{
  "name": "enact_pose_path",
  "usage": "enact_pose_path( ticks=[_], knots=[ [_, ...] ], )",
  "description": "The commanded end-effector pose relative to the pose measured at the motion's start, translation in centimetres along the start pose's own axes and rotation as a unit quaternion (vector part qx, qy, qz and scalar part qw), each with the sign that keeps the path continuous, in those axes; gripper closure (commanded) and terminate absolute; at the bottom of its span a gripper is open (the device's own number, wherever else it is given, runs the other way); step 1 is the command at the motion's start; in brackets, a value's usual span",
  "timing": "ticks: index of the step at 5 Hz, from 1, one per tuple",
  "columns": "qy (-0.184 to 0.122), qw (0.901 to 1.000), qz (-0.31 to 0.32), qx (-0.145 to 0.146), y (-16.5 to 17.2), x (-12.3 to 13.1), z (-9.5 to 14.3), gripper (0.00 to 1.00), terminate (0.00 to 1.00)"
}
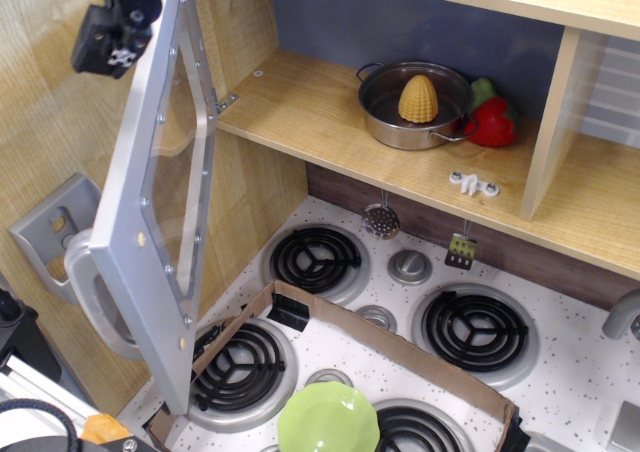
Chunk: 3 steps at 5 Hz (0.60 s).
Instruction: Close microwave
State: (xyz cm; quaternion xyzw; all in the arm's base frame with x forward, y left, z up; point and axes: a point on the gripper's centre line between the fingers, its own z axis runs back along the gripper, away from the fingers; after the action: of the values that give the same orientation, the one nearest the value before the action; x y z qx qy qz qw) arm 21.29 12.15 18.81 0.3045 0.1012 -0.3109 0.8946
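Your table [560, 372] is a white speckled stovetop with four black coil burners [317, 259] and round silver knobs [408, 266] between them. A brown cardboard strip [395, 344] lies diagonally across it, from the front left burner toward the front right. A green plate [328, 419] sits at the front edge, just beside that strip.

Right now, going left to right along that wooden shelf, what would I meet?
Open microwave door → steel pot holding corn → red pepper → wooden divider.
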Motion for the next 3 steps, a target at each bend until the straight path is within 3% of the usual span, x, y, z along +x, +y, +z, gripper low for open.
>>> enact_pose_path(
  ticks=[1,3],
  knots=[
    [-0.063,0.995,0.077,0.01,-1.08,0.13,-0.71,0.0,0.0],
    [-0.113,0.988,0.101,-0.028,-1.69,0.51,-1.35,0.0,0.0]
  ],
)
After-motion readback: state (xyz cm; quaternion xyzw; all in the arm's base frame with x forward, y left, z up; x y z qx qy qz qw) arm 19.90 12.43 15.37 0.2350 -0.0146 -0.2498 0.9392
